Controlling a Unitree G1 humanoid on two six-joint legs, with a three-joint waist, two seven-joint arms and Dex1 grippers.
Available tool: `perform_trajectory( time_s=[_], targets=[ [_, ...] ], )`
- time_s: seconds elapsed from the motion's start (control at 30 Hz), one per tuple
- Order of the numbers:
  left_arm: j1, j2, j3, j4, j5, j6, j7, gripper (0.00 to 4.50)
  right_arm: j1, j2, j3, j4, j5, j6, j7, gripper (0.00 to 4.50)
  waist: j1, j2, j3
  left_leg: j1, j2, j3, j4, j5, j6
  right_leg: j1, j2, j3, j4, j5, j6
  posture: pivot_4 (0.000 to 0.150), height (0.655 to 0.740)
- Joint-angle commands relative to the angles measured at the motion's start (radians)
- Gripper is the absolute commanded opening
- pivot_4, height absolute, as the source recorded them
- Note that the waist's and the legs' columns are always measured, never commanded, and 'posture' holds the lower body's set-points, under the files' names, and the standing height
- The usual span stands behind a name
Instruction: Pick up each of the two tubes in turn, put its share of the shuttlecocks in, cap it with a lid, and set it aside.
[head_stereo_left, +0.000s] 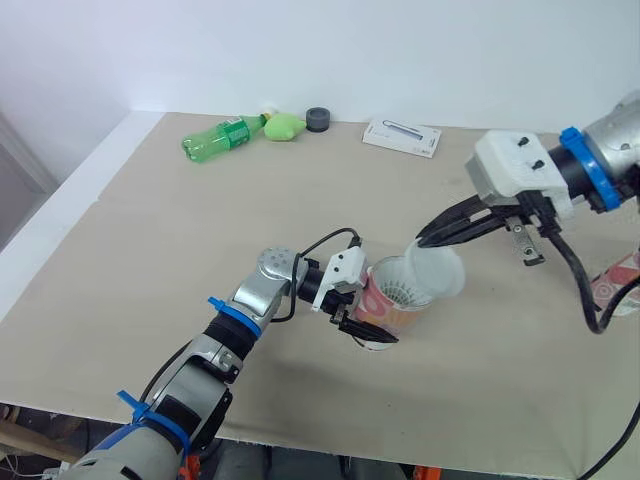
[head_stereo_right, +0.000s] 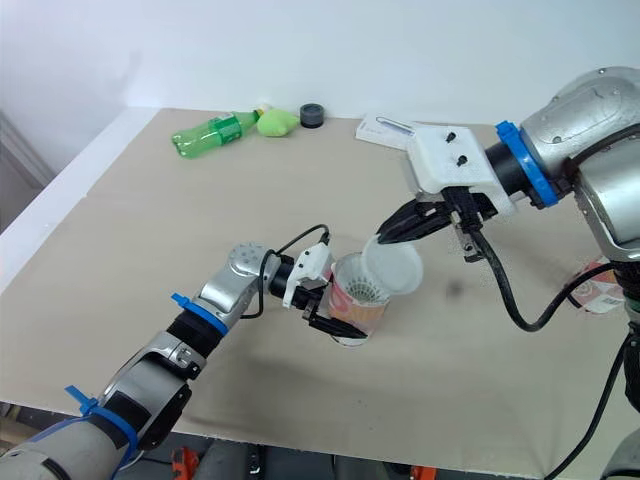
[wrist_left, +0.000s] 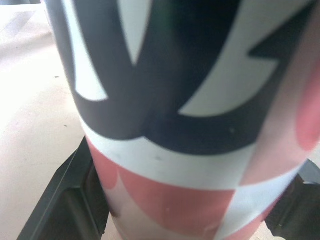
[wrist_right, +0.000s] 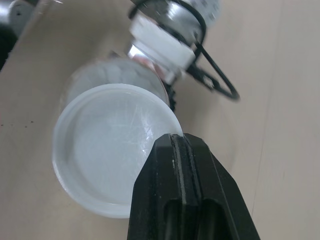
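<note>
On the beige table, frame centre, fingers of my left gripper clamp the tube steady so my right gripper, fingers pinching the lid, can cap it

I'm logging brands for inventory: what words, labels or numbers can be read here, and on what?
None can be read.
Held tube: big black and white shapes, not legible.
Lid: no print seen.
White box: print too small.
Green bottle label: too small.
Second tube: label blurred.
</note>
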Motion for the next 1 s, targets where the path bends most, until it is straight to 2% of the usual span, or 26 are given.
perform_trajectory(
  time_s=[0.03, 0.13, 0.4, 0.87, 1.0],
  targets=[
    [-0.006, 0.006, -0.023, 0.042, 0.052, -0.011, 0.009, 3.32, -0.049, 0.049, 0.032, -0.063, -0.021, -0.049, 0.039, 0.04, -0.002, 0.0, 0.0, 0.0, 0.0, 0.0, 0.0, 0.0, 0.0, 0.0, 0.0, 0.0, 0.0, 0.0, 0.0, 0.15, 0.7203],
    [-0.018, 0.002, -0.02, 0.057, 0.053, -0.015, 0.011, 3.32, -0.061, 0.111, 0.046, -0.047, -0.075, -0.05, 0.029, 0.04, -0.002, 0.0, 0.0, 0.0, 0.0, -0.001, 0.0, 0.0, 0.0, 0.0, 0.0, -0.001, 0.0, 0.0, 0.0, 0.15, 0.7203],
    [-0.026, 0.003, -0.014, 0.078, 0.051, -0.025, 0.007, 3.32, -0.044, 0.126, 0.079, -0.006, -0.231, -0.169, 0.039, 0.04, -0.004, -0.001, 0.0, 0.0, 0.001, -0.001, 0.001, 0.0, 0.0, 0.0, 0.001, -0.001, 0.001, 0.001, 0.0, 0.15, 0.7203],
    [-0.036, 0.003, -0.007, 0.091, 0.047, -0.023, 0.01, 3.32, -0.038, 0.081, 0.117, -0.027, -0.255, -0.245, 0.039, 0.04, -0.005, -0.001, -0.001, 0.0, 0.002, -0.001, 0.002, 0.001, 0.001, 0.0, 0.002, -0.001, 0.001, 0.003, 0.0, 0.15, 0.7203],
    [-0.036, 0.004, -0.007, 0.093, 0.046, -0.023, 0.009, 3.32, -0.022, 0.099, 0.12, 0.0, -0.324, -0.29, 0.039, 0.04, -0.005, -0.003, -0.002, 0.001, 0.002, -0.001, 0.002, 0.001, 0.001, 0.0, 0.002, -0.001, 0.001, 0.003, 0.0, 0.15, 0.7203]
  ],
)
